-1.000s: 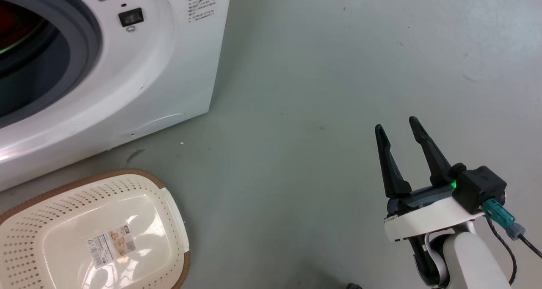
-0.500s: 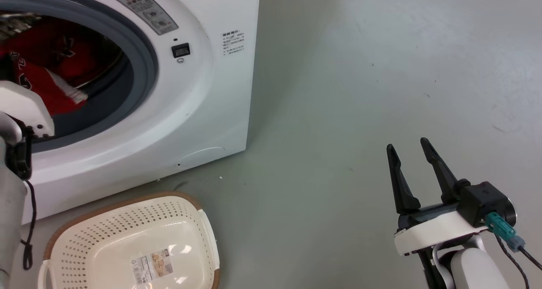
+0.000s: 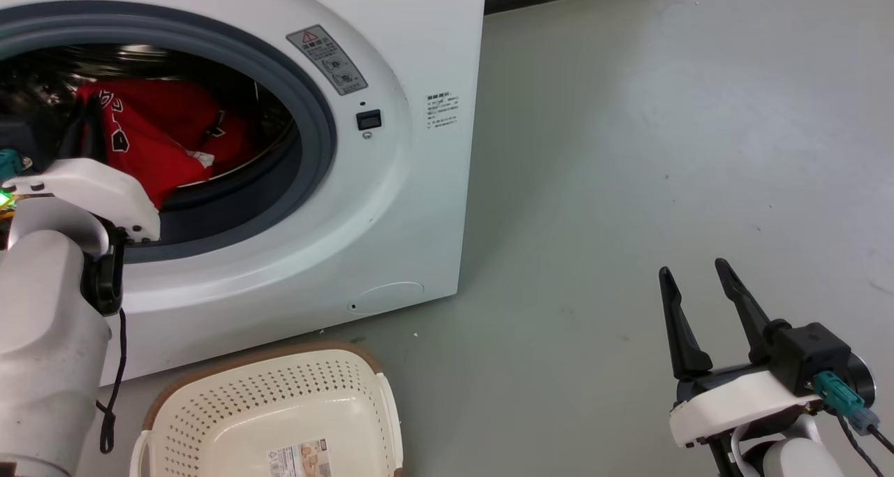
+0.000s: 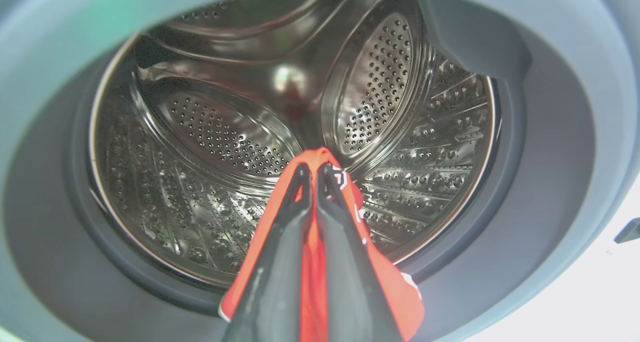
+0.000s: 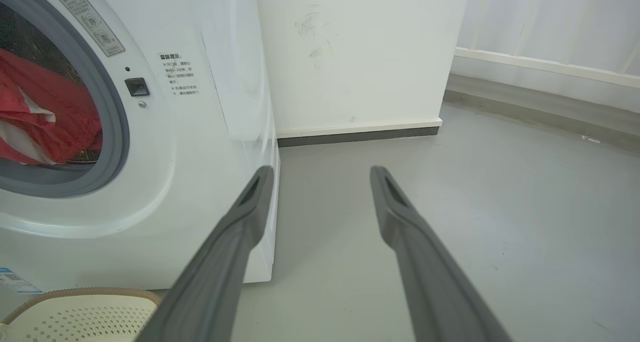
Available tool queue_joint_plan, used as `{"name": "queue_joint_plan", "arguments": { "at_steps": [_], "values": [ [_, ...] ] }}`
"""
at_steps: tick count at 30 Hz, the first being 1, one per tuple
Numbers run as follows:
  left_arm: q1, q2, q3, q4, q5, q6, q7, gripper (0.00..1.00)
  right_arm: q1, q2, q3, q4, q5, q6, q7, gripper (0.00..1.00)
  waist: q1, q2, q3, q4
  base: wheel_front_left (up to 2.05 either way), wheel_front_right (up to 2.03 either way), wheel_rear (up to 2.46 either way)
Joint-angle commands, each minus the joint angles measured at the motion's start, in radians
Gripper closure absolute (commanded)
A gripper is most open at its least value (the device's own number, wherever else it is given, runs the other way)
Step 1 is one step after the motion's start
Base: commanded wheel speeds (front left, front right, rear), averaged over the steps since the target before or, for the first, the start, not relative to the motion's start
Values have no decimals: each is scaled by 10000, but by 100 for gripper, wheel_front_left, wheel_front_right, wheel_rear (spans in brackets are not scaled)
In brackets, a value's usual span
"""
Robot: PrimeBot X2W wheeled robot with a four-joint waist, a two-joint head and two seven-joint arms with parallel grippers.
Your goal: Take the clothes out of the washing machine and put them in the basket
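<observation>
The white washing machine (image 3: 391, 204) stands with its porthole uncovered, and red clothes (image 3: 154, 149) lie in the steel drum (image 4: 225, 131). My left arm (image 3: 42, 309) reaches into the porthole. In the left wrist view my left gripper (image 4: 310, 169) is shut on a fold of red clothes (image 4: 395, 292), which drapes down both sides of the fingers. The cream basket (image 3: 279, 400) sits on the floor below the porthole with a paper label in its base. My right gripper (image 3: 691, 267) hovers open and empty over the floor, well to the right of the machine.
Grey floor (image 3: 628, 149) spreads out to the right of the machine. A white wall with a dark baseboard (image 5: 360, 134) runs behind it. A black cable (image 3: 115, 386) hangs from my left forearm near the basket's rim.
The head camera has swung, so the machine and basket shifted right and the porthole shows more fully. My left arm has come into view at the porthole. The right gripper stays open.
</observation>
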Motion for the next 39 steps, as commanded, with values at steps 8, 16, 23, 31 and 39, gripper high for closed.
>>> {"name": "queue_joint_plan", "arguments": {
  "at_steps": [8, 16, 23, 31, 39],
  "values": [
    [1516, -216, 324, -1997, 5, 304, -78, 100, 493, 10, -72, -360, -143, -7, 375, 0, 2, 0, -828, 603, 0, 0, 0],
    [3407, -86, 638, -4681, -137, 1057, -8, 100, 936, 11, -120, -657, -192, -7, 718, 0, 2, 0, -1302, 875, 0, 0, 0],
    [5218, 171, 919, -7448, -268, 1959, 472, 100, 1158, 11, -99, -843, -198, -7, 883, 0, 2, 0, -1421, 1071, 0, 0, 0],
    [7466, 266, 997, -9951, -296, 2995, 1155, 100, 1291, 11, -77, -1000, -367, -7, 1060, 0, 2, 0, -1489, 1312, 0, 0, 0],
    [8761, -495, 446, -9504, -879, 3052, 1358, 100, 1051, 11, 83, -1049, -320, -7, 1078, 0, 2, 0, -1169, 1470, 0, 0, 0]
  ]
}}
